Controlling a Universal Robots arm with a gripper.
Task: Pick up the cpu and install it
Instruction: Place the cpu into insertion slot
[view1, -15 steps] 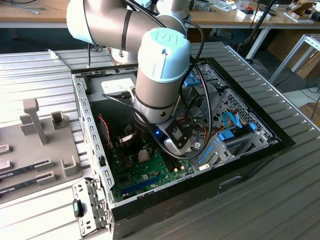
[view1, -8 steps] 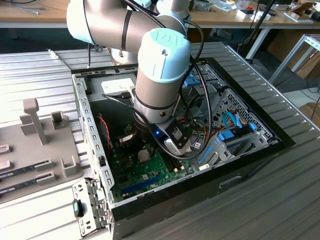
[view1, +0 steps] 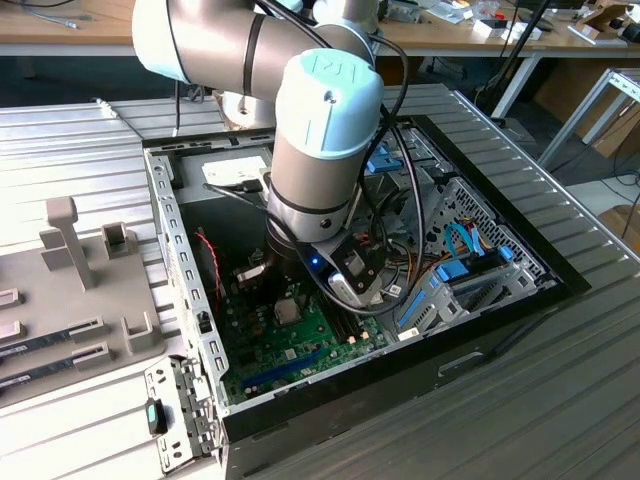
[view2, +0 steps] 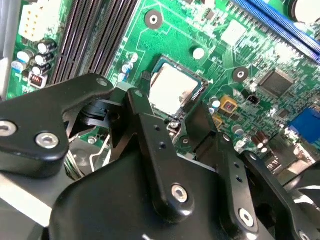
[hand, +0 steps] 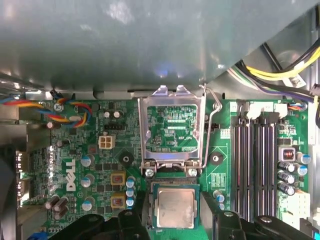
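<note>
Cpu (hand: 174, 207) lies flat, metal top up, in the motherboard (hand: 95, 165) socket; fingers (hand: 131, 223) spread open either side. Load plate (hand: 172, 127) hinged upright just beyond; memory slots (hand: 255, 155) beside.

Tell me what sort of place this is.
Likely an electronics or robotics lab workbench: an open computer case sits on a metal table, the arm's gripper hovers over the cpu on its green motherboard, with cluttered desks behind.
</note>
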